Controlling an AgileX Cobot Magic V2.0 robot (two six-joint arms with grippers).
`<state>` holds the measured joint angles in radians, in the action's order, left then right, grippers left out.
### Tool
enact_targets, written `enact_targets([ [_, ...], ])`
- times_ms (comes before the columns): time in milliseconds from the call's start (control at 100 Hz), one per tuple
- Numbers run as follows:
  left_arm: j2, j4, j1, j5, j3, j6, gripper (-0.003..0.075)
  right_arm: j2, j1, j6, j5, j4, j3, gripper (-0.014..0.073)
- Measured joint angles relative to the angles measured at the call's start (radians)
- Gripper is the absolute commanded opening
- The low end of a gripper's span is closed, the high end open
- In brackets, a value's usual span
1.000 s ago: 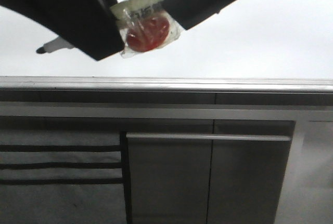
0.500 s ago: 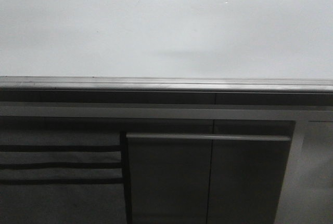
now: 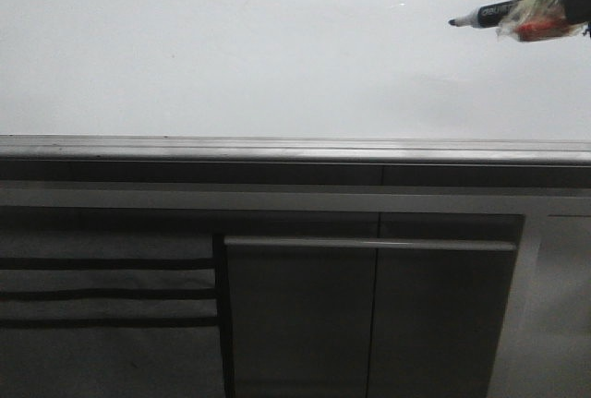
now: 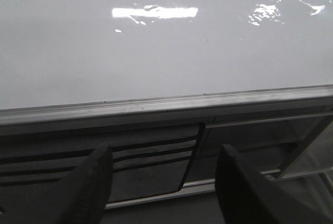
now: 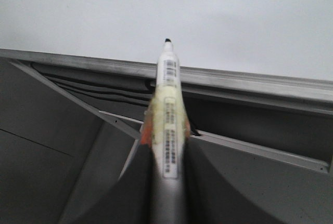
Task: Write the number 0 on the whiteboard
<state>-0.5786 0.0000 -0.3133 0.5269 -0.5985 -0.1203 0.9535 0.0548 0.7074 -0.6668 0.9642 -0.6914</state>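
Both pincers differ: right (image 5: 165,182) pinches marker (image 5: 167,104), left (image 4: 164,182) spread; whiteboard (image 3: 231,56) glossy, unmarked.

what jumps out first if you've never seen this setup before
The big glossy whiteboard fills the upper half of the front view, blank, with glare near its top. At the far right edge, the right gripper holds a marker pen, its black tip pointing left. Dark grey cabinet panels sit below.

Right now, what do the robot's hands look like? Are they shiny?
Not shiny. The left gripper has two thick, matte black fingers with rounded tips and a faintly ribbed surface. The right gripper has the same dark, smooth fingers. No cables, labels or markings show on either.
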Motion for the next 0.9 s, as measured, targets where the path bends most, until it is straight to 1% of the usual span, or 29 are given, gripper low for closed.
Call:
enact_targets([
  [330, -0.037, 0.000, 0.004, -0.026, 0.003, -0.006, 0.0400, 0.279, 0.000, 0.002, -0.114, -0.037, -0.267, -0.0015],
  [470, -0.039, 0.000, 0.004, -0.031, 0.003, -0.006, 0.0400, 0.390, 0.008, 0.009, -0.126, -0.045, -0.375, -0.0015],
  [630, -0.039, 0.000, 0.004, -0.033, 0.003, -0.006, 0.0400, 0.518, 0.046, 0.011, -0.131, -0.085, -0.501, -0.0015],
  [750, -0.039, 0.000, 0.004, -0.033, 0.003, -0.002, 0.0400, 0.588, 0.062, 0.014, -0.204, -0.103, -0.548, -0.0015],
  [900, -0.039, 0.020, 0.004, -0.033, 0.003, 0.002, 0.0400, 0.609, 0.035, -0.032, -0.291, -0.190, -0.555, -0.0015],
])
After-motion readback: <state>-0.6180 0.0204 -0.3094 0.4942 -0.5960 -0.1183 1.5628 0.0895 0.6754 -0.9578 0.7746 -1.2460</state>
